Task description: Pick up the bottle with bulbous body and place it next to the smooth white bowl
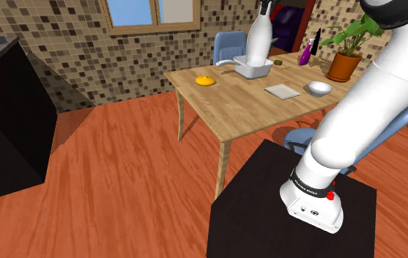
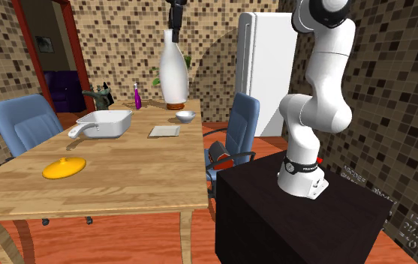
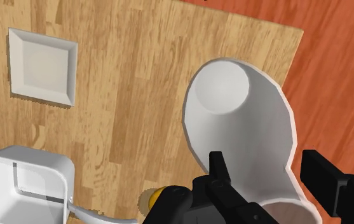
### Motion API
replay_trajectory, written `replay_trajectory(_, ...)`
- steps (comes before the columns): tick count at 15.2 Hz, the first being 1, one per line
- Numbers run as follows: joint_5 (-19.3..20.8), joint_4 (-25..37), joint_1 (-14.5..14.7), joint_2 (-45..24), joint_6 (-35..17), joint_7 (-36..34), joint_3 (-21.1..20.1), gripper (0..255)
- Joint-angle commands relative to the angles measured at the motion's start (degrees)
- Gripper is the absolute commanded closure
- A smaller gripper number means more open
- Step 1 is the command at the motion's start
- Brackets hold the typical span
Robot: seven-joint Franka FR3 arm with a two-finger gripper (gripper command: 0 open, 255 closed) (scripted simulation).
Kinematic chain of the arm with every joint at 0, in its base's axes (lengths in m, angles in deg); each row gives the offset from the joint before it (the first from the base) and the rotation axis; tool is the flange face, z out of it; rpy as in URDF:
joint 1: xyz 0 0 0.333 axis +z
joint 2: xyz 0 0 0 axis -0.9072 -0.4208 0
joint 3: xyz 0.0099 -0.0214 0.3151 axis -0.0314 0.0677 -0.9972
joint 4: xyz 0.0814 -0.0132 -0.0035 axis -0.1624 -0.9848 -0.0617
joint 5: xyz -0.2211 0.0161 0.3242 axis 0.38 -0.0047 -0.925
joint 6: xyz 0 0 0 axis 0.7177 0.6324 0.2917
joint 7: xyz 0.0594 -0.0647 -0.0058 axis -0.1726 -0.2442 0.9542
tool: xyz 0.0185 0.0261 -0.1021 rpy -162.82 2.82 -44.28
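A tall white bottle with a bulbous body (image 1: 258,42) (image 2: 174,73) hangs upright in the air above the wooden table (image 1: 228,110), lifted off it. My black gripper (image 1: 265,7) (image 2: 175,13) (image 3: 264,170) is shut on its narrow neck from above. In the wrist view the bottle (image 3: 242,121) widens away below the fingers (image 3: 217,167), which clasp it on both sides. The smooth white bowl (image 1: 319,89) (image 2: 185,116) stands on the table toward the stand, near the potted plant, apart from the bottle.
A white pan with a handle (image 1: 256,69) (image 2: 106,121) (image 3: 23,181), a yellow lid (image 1: 206,80) (image 2: 64,167) and a square white plate (image 1: 282,91) (image 2: 164,131) (image 3: 44,67) lie on the table. A purple bottle (image 1: 307,53) and potted plant (image 1: 345,59) stand at the far end. Blue chairs (image 2: 239,131) flank it.
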Motion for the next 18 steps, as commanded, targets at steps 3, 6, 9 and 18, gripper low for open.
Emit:
replay_trajectory(3,-0.63,2.45,-0.51,-1.18,1.4,1.64,1.13,255)
replay_trajectory(6,-0.61,0.0,-2.03,-0.91,-0.86,5.57,3.64,255)
replay_trajectory(9,-1.02,-1.68,-3.61,-1.41,-2.99,9.74,6.38,255)
replay_trajectory(18,-6.26,-2.4,-9.11,-8.15,-8.32,24.23,15.72,255)
